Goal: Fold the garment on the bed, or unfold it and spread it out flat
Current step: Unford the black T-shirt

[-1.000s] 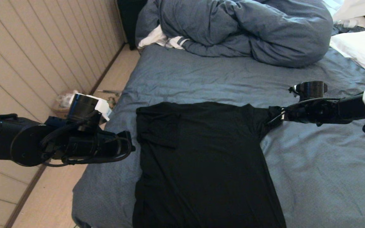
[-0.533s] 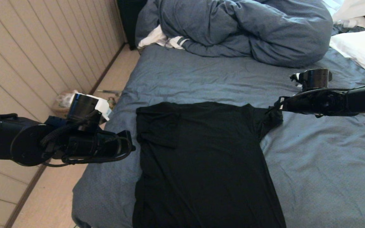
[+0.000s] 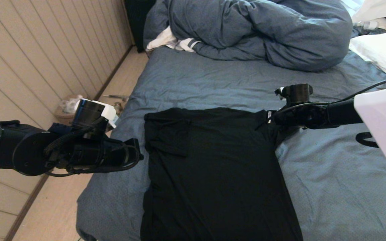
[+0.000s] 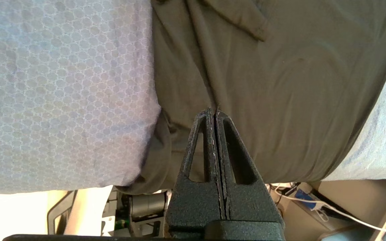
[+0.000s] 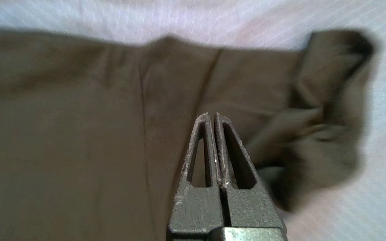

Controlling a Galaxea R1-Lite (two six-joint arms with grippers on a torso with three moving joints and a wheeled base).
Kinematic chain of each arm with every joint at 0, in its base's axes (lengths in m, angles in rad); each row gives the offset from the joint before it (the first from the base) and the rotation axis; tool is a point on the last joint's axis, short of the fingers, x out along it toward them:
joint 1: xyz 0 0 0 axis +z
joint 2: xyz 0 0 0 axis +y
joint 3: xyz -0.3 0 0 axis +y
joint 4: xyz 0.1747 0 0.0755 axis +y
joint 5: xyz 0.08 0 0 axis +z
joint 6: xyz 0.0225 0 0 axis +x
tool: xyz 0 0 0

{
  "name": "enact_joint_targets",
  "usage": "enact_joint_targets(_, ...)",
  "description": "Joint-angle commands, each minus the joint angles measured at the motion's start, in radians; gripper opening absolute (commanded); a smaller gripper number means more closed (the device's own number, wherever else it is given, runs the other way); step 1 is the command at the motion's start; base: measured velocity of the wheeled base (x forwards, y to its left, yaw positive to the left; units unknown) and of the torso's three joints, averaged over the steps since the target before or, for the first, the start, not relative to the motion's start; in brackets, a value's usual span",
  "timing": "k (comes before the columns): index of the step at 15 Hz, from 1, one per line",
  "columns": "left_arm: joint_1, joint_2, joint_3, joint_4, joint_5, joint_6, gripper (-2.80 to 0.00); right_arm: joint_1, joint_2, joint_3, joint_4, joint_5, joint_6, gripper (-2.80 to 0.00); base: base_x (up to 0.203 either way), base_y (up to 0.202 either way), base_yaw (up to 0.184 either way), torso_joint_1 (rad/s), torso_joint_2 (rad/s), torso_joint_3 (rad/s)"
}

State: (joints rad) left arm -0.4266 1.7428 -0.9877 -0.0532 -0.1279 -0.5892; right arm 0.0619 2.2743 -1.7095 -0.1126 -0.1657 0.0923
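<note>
Swinging inward since a second ago, the right gripper [image 3: 269,117], fingers pressed together and empty, hovers over the shirt [image 3: 213,167] lying on the bed [image 3: 213,80]; folding its crumpled right sleeve probably needs reopening.

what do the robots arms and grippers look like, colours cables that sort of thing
Both arms are black, each with a black cylindrical part on top near the wrist and thin black cables looped along the outside. The left gripper and right gripper look alike: two rough, matte black tapered fingers, each with a long triangular cutout. The right arm has a white housing further back; the left carries a small white block.
</note>
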Motion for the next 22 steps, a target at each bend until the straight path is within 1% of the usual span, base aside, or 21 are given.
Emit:
enact_joint_targets(1, 0.000, 0.010, -0.001, 0.000, 0.000, -0.003, -2.80, -0.002, 0.049, -0.003, -0.002, -0.001, 0.003, -2.80, 0.000, 0.000, 0.000, 0.000, 0.00, 0.000)
enact_joint_targets(5, 0.000, 0.031, -0.004, 0.000, 0.001, -0.004, -2.80, -0.010, 0.067, 0.017, -0.007, -0.004, 0.007, -2.80, 0.000, 0.000, 0.000, 0.000, 0.00, 0.000)
enact_joint_targets(6, 0.000, 0.033, -0.005, 0.000, 0.001, -0.004, -2.80, -0.022, 0.067, 0.024, -0.007, -0.004, 0.007, -2.80, 0.000, 0.000, 0.000, 0.000, 0.00, 0.000)
enact_joint_targets(10, 0.000, 0.052, -0.011, 0.000, 0.005, -0.003, -2.80, -0.134, 0.021, 0.135, -0.017, 0.001, 0.006, -2.80, 0.000, 0.000, 0.000, 0.000, 0.00, 0.000)
enact_joint_targets(12, 0.000, 0.052, -0.010, 0.000, 0.005, -0.003, -2.80, -0.197, -0.003, 0.196, -0.070, 0.005, -0.004, -2.80, 0.000, 0.000, 0.000, 0.000, 0.00, 0.000)
enact_joint_targets(14, -0.001, 0.050, -0.009, 0.000, 0.005, -0.003, -2.80, -0.227, -0.036, 0.256, -0.094, 0.007, -0.021, -2.80, 0.000, 0.000, 0.000, 0.000, 0.00, 0.000)
enact_joint_targets(16, -0.003, 0.046, -0.006, 0.000, 0.004, -0.004, -2.80, -0.269, -0.065, 0.306, -0.126, 0.025, -0.031, -2.80, 0.000, 0.000, 0.000, 0.000, 0.00, 0.000)
enact_joint_targets(19, -0.009, 0.043, -0.005, 0.000, 0.004, -0.010, -2.80, -0.321, -0.088, 0.300, -0.147, 0.043, -0.054, -2.80, 0.000, 0.000, 0.000, 0.000, 0.00, 0.000)
enact_joint_targets(22, -0.009, 0.041, -0.006, 0.000, 0.004, -0.012, -2.80, -0.324, -0.126, 0.276, -0.144, 0.051, -0.055, -2.80, 0.000, 0.000, 0.000, 0.000, 0.00, 0.000)
